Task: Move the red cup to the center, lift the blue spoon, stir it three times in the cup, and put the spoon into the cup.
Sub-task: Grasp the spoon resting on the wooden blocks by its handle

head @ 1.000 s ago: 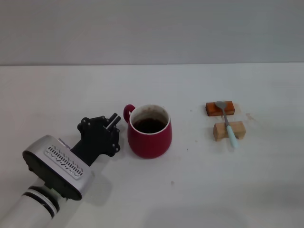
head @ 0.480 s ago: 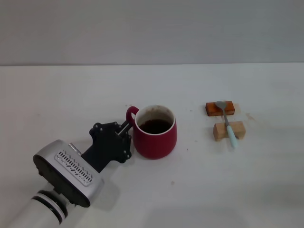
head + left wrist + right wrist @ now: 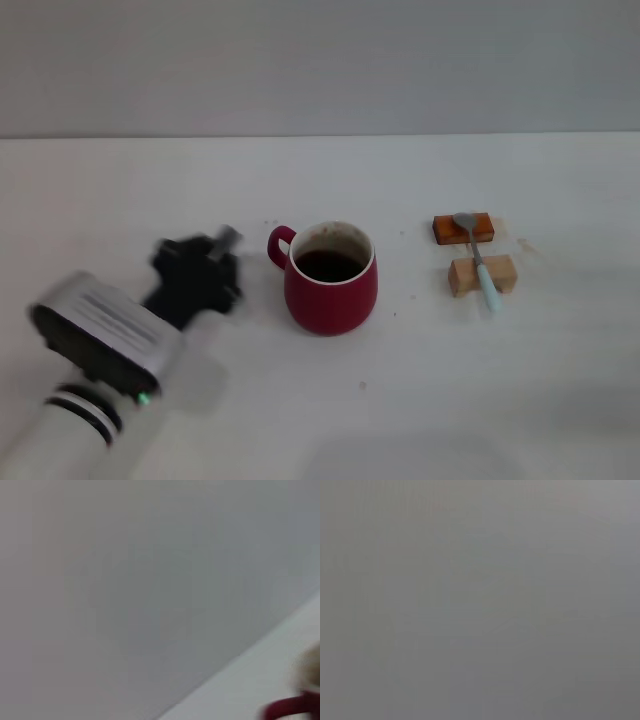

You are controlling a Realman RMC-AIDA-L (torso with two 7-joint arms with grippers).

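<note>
Red cup (image 3: 331, 279) upright mid-table, just right of left gripper (image 3: 222, 244), clear of it; finger state: cannot tell. Blue spoon (image 3: 479, 259) farther right, across two blocks (image 3: 481, 275), untouched. Lift, stirring, drop-in pending. Right gripper unseen.

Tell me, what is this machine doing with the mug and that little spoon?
The robot's left gripper is moving away, just left of the red cup, apart from it and not holding it. The cup stands upright near the middle with dark liquid inside. The blue spoon lies untouched across an orange block and a tan block to the cup's right. The right arm is out of sight.
</note>
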